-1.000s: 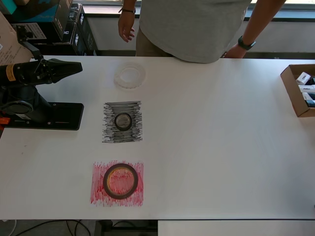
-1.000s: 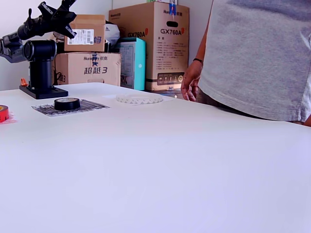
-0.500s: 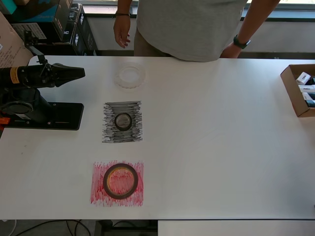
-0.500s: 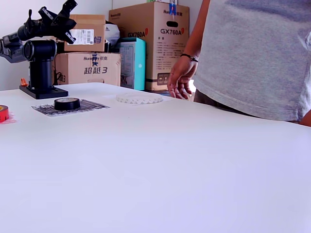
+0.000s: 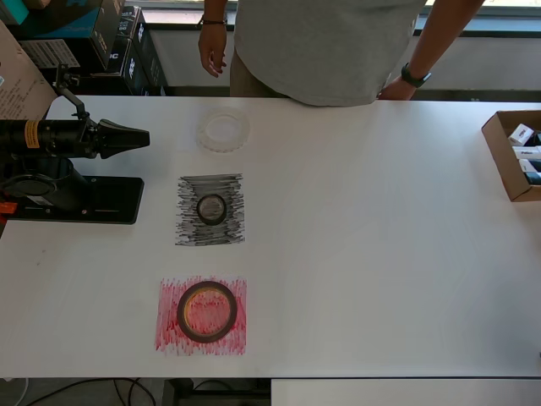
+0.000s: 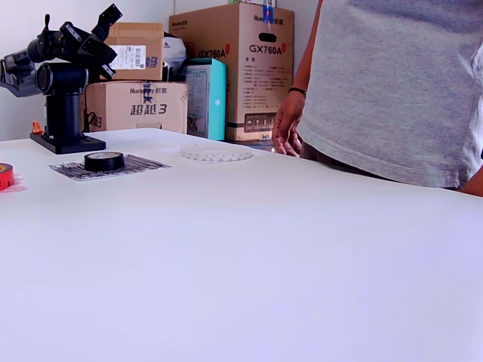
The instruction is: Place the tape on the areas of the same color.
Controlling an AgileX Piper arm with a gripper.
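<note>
Swinging a little since the earlier overhead picture, the arm now lies level above its black base (image 5: 76, 200), and its claw (image 5: 139, 138) points toward the overhead view's right, where before it angled slightly toward the far edge. In the exterior view the claw (image 6: 106, 39) sits high above the worktop (image 6: 264, 256) with its two fingers spread apart and nothing between them; the upper finger (image 6: 110, 15) tilts up, the lower one points forward.

All three rolls lie flat and none has shifted. The small black roll (image 5: 211, 208) rests inside the black-grey scribbled patch (image 5: 210, 210), near its middle; the exterior view shows it (image 6: 104, 161) standing low on that patch (image 6: 109, 167). The wide dark-red roll (image 5: 206, 311) lies inside the red scribbled patch (image 5: 201, 315), with red marker showing all around it; in the exterior view only a part of it (image 6: 4, 175) shows at the left edge. The translucent whitish roll (image 5: 223, 132) lies on bare worktop, apart from both patches and nearer the far edge, well clear of the claw.

A person in a grey shirt (image 5: 325, 46) stands at the far side; one hand (image 5: 211, 51) hangs beyond the worktop edge, behind the whitish roll. An open cardboard box (image 5: 507, 156) sits at the overhead view's right edge.
</note>
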